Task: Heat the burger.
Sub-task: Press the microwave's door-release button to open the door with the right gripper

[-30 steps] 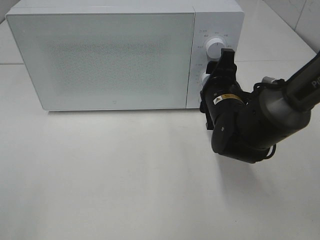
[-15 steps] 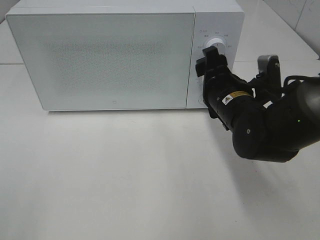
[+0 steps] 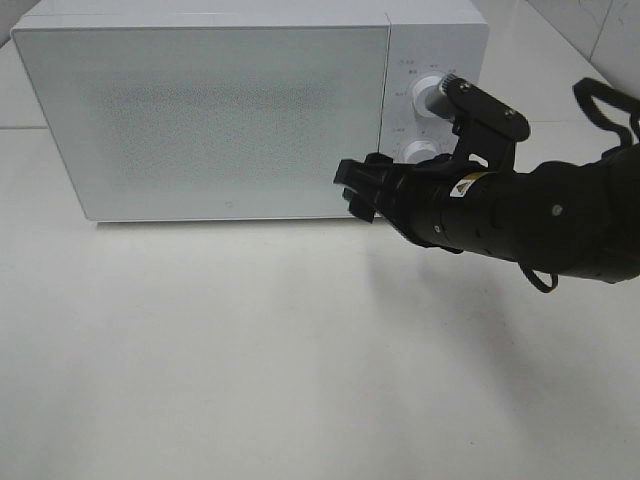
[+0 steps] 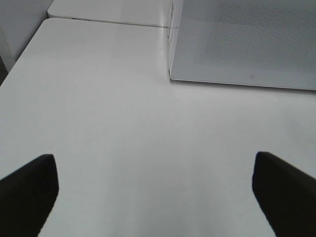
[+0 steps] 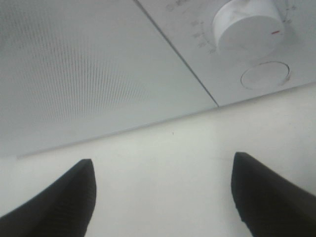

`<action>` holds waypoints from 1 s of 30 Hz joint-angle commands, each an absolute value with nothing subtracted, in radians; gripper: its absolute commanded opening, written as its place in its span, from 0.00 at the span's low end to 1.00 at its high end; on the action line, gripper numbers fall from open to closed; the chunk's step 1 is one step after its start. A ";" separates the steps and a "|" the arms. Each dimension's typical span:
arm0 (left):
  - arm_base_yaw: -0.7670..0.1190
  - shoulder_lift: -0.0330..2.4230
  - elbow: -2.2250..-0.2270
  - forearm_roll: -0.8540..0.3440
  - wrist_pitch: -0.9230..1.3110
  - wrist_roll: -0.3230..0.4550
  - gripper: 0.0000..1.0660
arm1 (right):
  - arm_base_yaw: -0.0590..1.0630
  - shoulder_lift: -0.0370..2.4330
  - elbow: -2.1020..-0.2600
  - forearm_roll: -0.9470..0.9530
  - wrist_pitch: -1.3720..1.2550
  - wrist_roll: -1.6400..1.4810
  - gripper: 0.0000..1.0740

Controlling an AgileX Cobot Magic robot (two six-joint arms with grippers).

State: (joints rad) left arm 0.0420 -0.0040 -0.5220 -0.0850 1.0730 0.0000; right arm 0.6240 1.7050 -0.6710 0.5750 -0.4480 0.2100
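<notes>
The burger is out of view; the white microwave [image 3: 200, 110] stands shut with its frosted door closed. My right gripper [image 3: 355, 190] is open and empty, pointing left, just in front of the door's lower right corner. In the right wrist view its two dark fingers [image 5: 59, 197] are spread wide below the microwave's door [image 5: 74, 64], the lower knob [image 5: 247, 24] and a round button [image 5: 264, 75]. My left gripper [image 4: 158, 187] is open and empty over bare table, facing the microwave's left front corner [image 4: 171, 74]. It does not show in the exterior view.
Two white knobs [image 3: 432, 95] [image 3: 420, 152] sit on the microwave's control panel, right of the door. The white table [image 3: 250, 350] stretches in front of the microwave. The right arm's black body [image 3: 530, 215] hangs over the table's right side.
My right gripper has swung from the control knobs down and to the left, turning from pointing up at the panel to pointing left at the door's lower right corner.
</notes>
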 commanded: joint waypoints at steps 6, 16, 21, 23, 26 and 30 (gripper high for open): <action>0.043 -0.023 -0.519 -0.085 1.073 0.000 0.94 | 0.618 1.567 -0.672 0.549 -0.093 -0.145 0.69; 0.043 -0.023 -0.519 -0.085 1.073 0.000 0.94 | 0.618 1.396 -0.700 0.267 0.275 -0.081 0.69; 0.043 -0.023 -0.519 -0.085 1.073 0.000 0.94 | 0.618 1.314 -0.730 0.072 0.456 0.052 0.69; 0.043 -0.023 -0.519 -0.085 1.073 0.000 0.94 | 0.618 1.299 -0.733 0.052 0.486 0.061 0.69; 0.043 -0.023 -0.519 -0.085 1.073 0.000 0.94 | 0.618 1.217 -0.738 -0.009 0.614 0.078 0.69; 0.043 -0.023 -0.519 -0.085 1.073 0.000 0.94 | 0.618 1.141 -0.738 -0.018 0.711 0.078 0.69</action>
State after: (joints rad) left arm 0.0420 -0.0040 -0.5220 -0.0850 1.0730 0.0000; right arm 0.6240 1.1700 -0.7310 -0.0060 0.6660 0.0670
